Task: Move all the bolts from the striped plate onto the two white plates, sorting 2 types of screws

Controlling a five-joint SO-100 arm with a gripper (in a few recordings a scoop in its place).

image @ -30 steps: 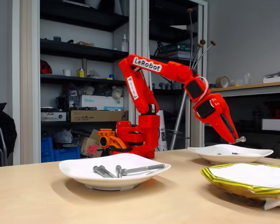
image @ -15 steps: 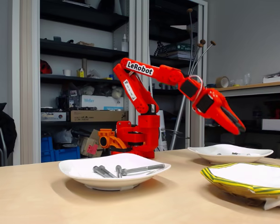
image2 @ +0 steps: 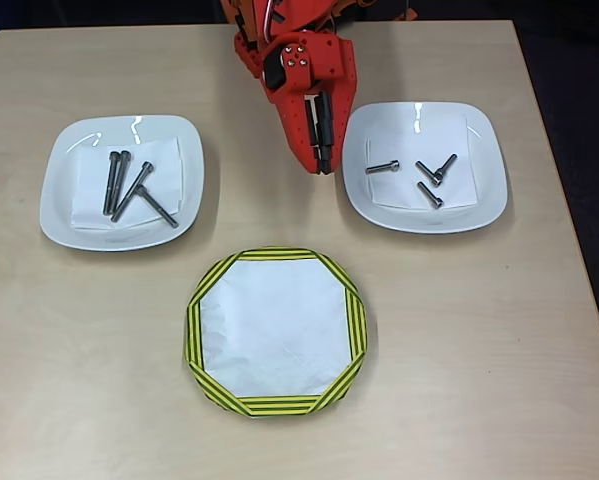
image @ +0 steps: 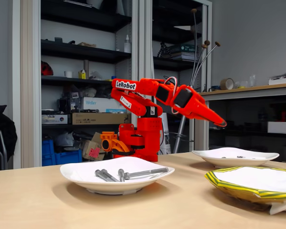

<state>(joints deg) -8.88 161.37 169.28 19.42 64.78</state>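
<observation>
My orange gripper hangs shut, with nothing in it, above bare table between the two white plates; in the fixed view the gripper points down to the right, well above the table. The left white plate holds several long bolts. Several short bolts lie on the right white plate. Nearer the front edge sits the striped plate, its white centre bare.
The arm's base stands at the table's far edge, between the white plates. Shelves and a desk lie behind the table. Bare tabletop surrounds the striped plate.
A second ago the gripper was low over the right white plate with a small bolt at its tip. It has since let go, risen, drawn back leftwards and shut.
</observation>
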